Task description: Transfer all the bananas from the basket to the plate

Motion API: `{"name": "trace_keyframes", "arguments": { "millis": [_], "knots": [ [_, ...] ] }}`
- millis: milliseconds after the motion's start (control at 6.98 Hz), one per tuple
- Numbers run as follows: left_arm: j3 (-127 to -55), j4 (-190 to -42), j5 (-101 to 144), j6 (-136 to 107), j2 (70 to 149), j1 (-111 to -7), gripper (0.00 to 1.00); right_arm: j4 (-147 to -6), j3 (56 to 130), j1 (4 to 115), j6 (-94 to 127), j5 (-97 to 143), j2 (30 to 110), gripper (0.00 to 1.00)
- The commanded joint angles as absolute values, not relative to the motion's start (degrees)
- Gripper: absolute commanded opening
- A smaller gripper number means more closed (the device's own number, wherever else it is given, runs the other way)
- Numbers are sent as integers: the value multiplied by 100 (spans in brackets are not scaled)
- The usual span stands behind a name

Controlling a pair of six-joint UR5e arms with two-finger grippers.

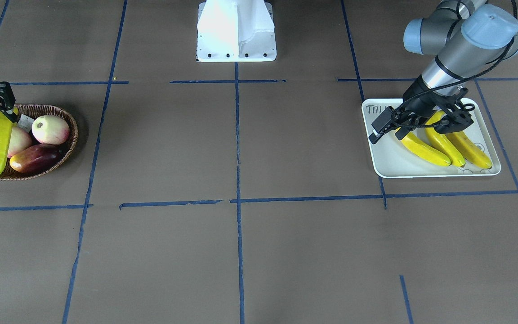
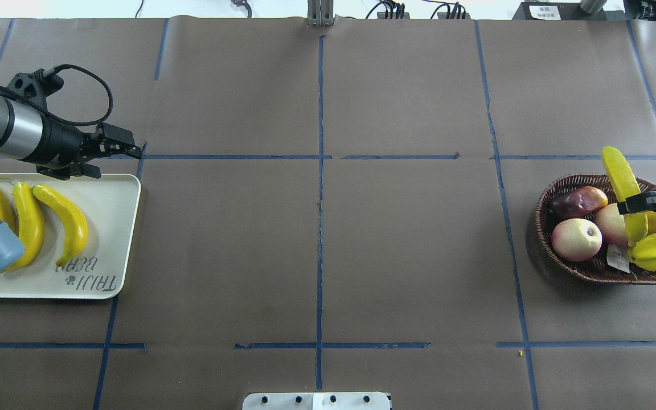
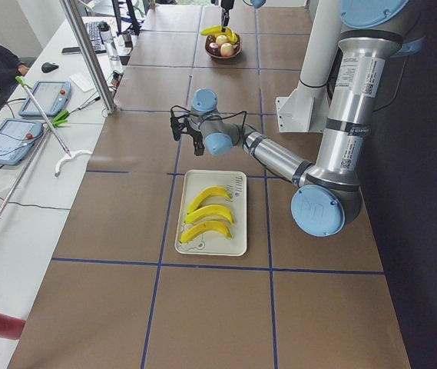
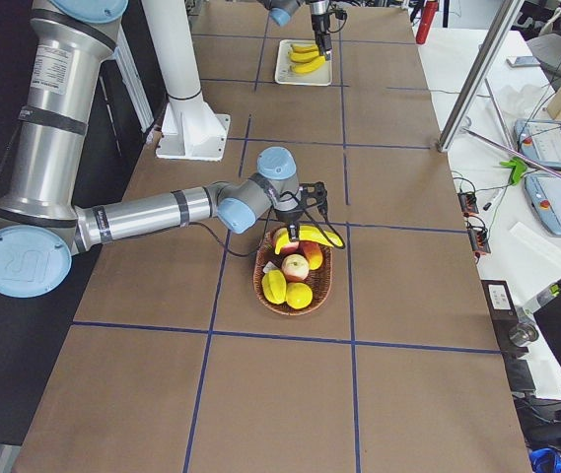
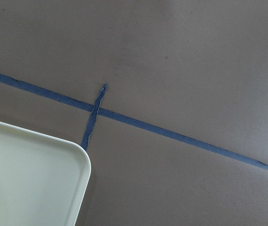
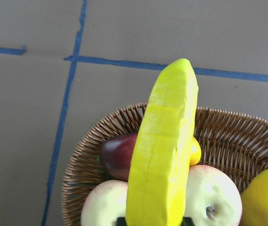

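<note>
Greenish-yellow and close in the right wrist view, one banana [image 6: 164, 155] is pinched near its middle by the right gripper [image 2: 635, 202] and tilts over the wicker basket [image 2: 540, 225], above two apples [image 2: 575, 239]. Three bananas [image 2: 29, 222] lie side by side on the white plate [image 2: 114, 239]. Left gripper [image 2: 130, 147] hovers empty, jaws spread, just beyond the plate's far corner

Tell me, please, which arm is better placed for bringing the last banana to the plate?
Right. The right tool is shut on the banana, which it holds above the basket. The left tool holds nothing and is beside the plate, far across the table from that fruit.
</note>
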State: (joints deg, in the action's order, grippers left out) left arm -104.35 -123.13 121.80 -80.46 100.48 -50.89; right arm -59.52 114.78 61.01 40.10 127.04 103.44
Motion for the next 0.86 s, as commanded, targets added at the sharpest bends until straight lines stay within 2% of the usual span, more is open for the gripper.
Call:
{"name": "trace_keyframes", "arguments": {
  "millis": [0, 287, 573, 716],
  "knots": [
    [-10415, -12313, 12173, -8374, 10317, -5080, 100, -5680, 11636, 6416, 4287, 13253, 10205, 0],
    [-10406, -12322, 12120, -8823, 10572, -4931, 100, -4464, 11349, 6372, 6798, 13351, 9408, 0],
    [-10406, -12340, 12129, -9147, 10853, -4922, 100, -2716, 10840, 5891, 8544, 13176, 8915, 0],
    [-10406, -12366, 12129, -9541, 11168, -4878, 100, -2272, 10802, 5332, 9196, 12670, 8669, 0]
  ]
}}
